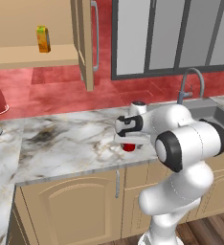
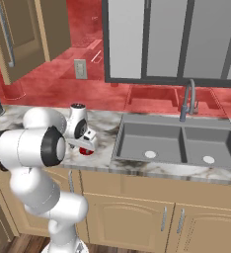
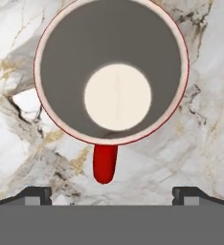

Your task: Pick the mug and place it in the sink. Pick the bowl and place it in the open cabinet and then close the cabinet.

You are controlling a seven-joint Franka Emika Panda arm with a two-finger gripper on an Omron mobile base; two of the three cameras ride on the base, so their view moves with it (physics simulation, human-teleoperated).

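While the gripper (image 3: pixel 112 195) hangs with jaws spread wide above the mug (image 3: pixel 111 72), bare marble counter (image 1: pixel 61 143) lies around it, short of the sink (image 2: pixel 176 143).

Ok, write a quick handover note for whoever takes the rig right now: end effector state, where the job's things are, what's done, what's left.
End effector: open, empty, poised straight above the mug, handle toward the camera in the hand view.
Mug: upright on the marble counter, left of the sink; not yet gripped.
Sink: both basins bare of dishes, faucet behind.
Cabinet: door open, a small yellow-green item on its shelf.
Bowl: I cannot place it from these pictures.
Done: approach to the mug.
Left: grip the mug, put it in the sink; then bowl into the cabinet, close the door.
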